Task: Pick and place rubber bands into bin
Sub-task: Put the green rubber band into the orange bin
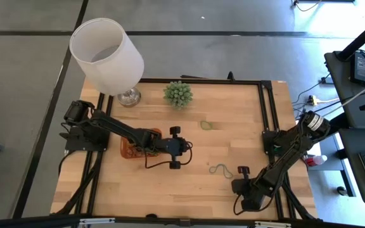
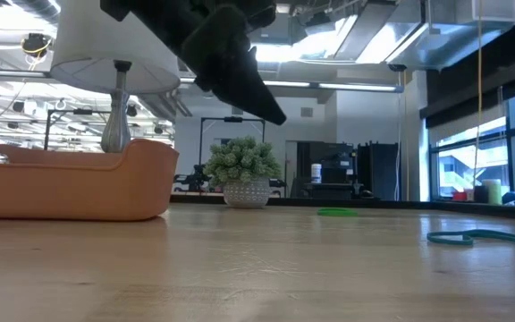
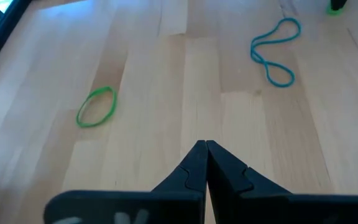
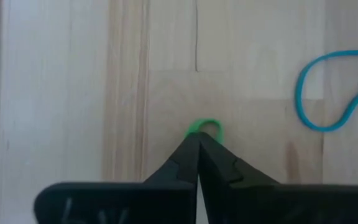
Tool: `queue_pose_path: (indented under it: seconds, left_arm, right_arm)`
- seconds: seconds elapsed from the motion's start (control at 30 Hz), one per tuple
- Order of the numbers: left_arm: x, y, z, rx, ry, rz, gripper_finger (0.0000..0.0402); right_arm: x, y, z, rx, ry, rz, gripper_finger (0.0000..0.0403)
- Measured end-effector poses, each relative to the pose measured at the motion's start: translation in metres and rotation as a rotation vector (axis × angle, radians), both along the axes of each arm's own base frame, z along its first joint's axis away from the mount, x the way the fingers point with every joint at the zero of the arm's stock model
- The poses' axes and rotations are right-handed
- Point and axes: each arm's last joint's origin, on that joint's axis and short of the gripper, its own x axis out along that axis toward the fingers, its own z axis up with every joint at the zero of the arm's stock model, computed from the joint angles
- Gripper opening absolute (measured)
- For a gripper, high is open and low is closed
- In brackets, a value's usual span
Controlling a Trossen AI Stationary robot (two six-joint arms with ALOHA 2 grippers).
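Right hand [image 4: 199, 138]: fingers pinched on a small green band [image 4: 205, 126], a loop showing past the tips in its wrist view; the overhead view places this hand [image 1: 243, 171] near the worktop's [image 1: 233, 136] front right, beside a blue band [image 1: 220, 170]. Left hand [image 3: 206, 145]: fingers together, nothing held, just beside the orange bin [image 1: 130, 147]. Level view shows the bin's wall [image 2: 79, 183]; another green band [image 1: 206, 125] lies mid-worktop, apart from the bin.
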Motion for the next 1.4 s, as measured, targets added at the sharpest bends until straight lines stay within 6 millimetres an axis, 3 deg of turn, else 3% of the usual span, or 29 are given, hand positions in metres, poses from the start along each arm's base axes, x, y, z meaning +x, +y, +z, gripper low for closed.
queue_pose_path:
  seconds: [0.23, 0.7, 1.13, 1.4]
  left_arm:
    - [0.001, 0.0, 0.001, -0.002, -0.01, 0.0, 0.0002]
    - [0.001, 0.0, 0.002, -0.007, -0.023, -0.001, 0.0002]
    - [0.001, 0.0, 0.002, -0.008, -0.023, -0.001, 0.0003]
    - [0.001, 0.0, 0.002, -0.009, -0.024, 0.0, 0.0003]
  right_arm:
    - [0.002, 0.003, 0.016, 0.016, -0.011, 0.006, 0.001]
    - [-0.001, -0.003, 0.015, -0.039, 0.019, -0.049, 0.0012]
    - [0.0, -0.003, 0.016, -0.046, 0.004, -0.055, 0.0134]
    - [0.002, -0.001, 0.0, -0.109, 0.03, -0.033, 0.0127]
